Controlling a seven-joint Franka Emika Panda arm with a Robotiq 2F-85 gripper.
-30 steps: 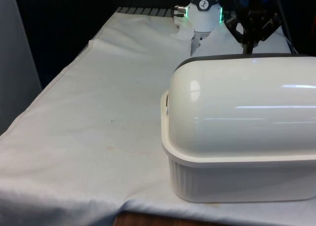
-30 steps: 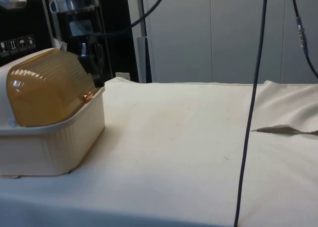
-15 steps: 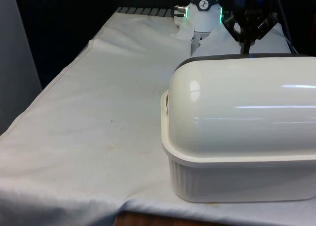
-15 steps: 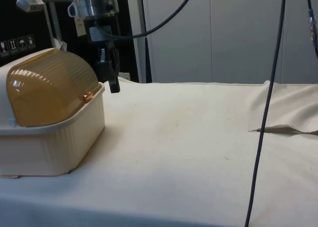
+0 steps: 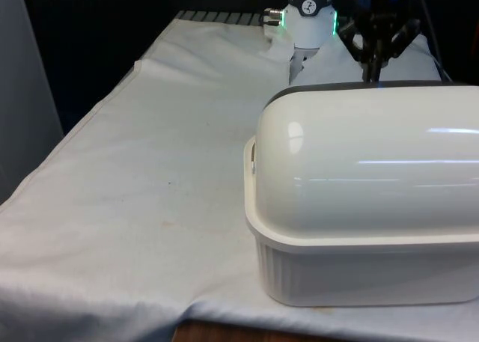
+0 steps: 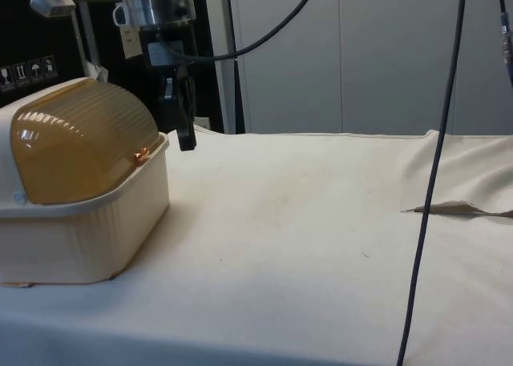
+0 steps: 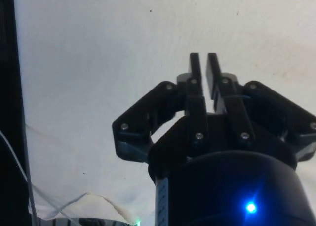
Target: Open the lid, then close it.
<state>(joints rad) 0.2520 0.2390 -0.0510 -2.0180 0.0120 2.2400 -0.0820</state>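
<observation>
A lab: cloth-draped table, hanging cables, plain grey cabinets, black curtains.

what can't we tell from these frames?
- Bread box lid handle: front view faces the box's white back.
- Box interior: the closed amber lid hides it in the side view.
- Gripper tips: in the front view the box's top hides them.
- Box ends: cropped by both frames.

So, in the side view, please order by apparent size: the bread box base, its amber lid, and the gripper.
1. Base and lid: they look alike, so I do not rank them.
2. Gripper: clearly smallest, though it hangs farther from the camera, so this is partly distance.
</observation>
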